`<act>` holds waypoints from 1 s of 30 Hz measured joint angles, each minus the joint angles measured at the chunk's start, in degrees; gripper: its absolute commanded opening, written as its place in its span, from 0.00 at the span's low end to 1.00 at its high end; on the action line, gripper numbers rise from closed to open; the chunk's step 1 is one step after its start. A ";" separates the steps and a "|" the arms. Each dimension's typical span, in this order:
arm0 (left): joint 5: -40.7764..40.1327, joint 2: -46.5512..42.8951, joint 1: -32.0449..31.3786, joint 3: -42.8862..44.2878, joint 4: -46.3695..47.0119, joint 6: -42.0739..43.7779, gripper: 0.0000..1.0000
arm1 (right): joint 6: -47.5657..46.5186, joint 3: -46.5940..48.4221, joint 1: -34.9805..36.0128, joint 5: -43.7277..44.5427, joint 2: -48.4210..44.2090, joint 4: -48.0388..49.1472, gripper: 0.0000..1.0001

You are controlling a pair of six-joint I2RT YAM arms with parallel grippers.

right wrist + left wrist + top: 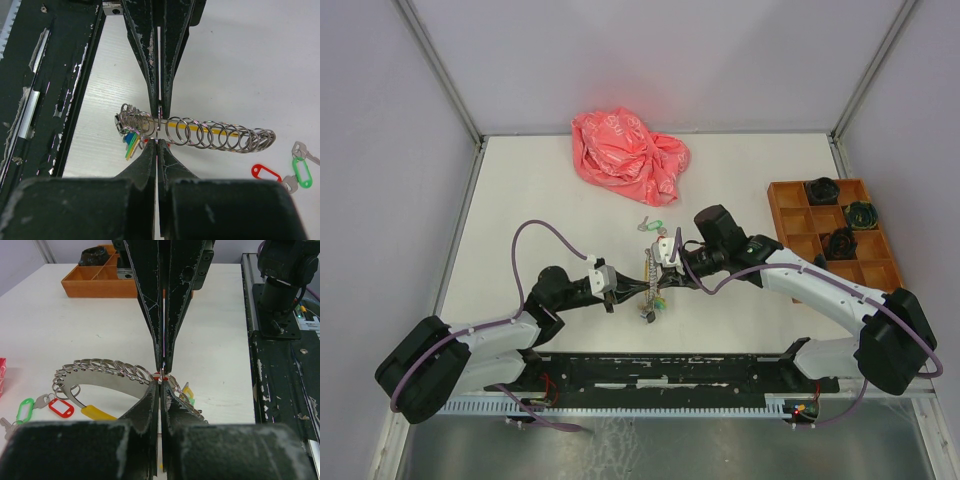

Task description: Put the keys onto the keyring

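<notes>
- The keyring (215, 134) hangs well above the counter (520, 200), between the two arms. Its thin wire is crowded with small split rings, and yellow, blue and green tags bunch at one end.
- The left gripper (160, 390) is fully closed, pinching the ring's wire.
- The right gripper (158, 147) is also fully closed, nipping the same wire right against the left one, tip to tip.
- The loose keys (286, 181) lie flat on the counter just beyond the ring, one with a red tag (265, 172) and one with a green tag (301, 170). Neither is threaded or held.
- Risk: both grippers are taken up by the ring, so one must let go to fetch a key. The ring could then swing or sag and lose its opening.
- Risk: the wire is thin and the two pinches sit close together, so a small pull apart could slip it out of either gripper.
- Risk: the dangling bunch could drag across the loose keys and push them away.
- Risk: the keys lie flat and small, so a pinch may catch only a tag.
</notes>
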 measured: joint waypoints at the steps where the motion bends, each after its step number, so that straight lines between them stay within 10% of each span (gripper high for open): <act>1: 0.02 0.00 0.00 0.00 0.00 0.00 0.03 | 0.00 0.00 0.00 0.00 0.00 0.00 0.01; 30: 0.72 0.00 0.00 0.00 0.00 0.00 0.03 | 0.33 0.00 0.00 -0.02 -0.02 0.50 0.01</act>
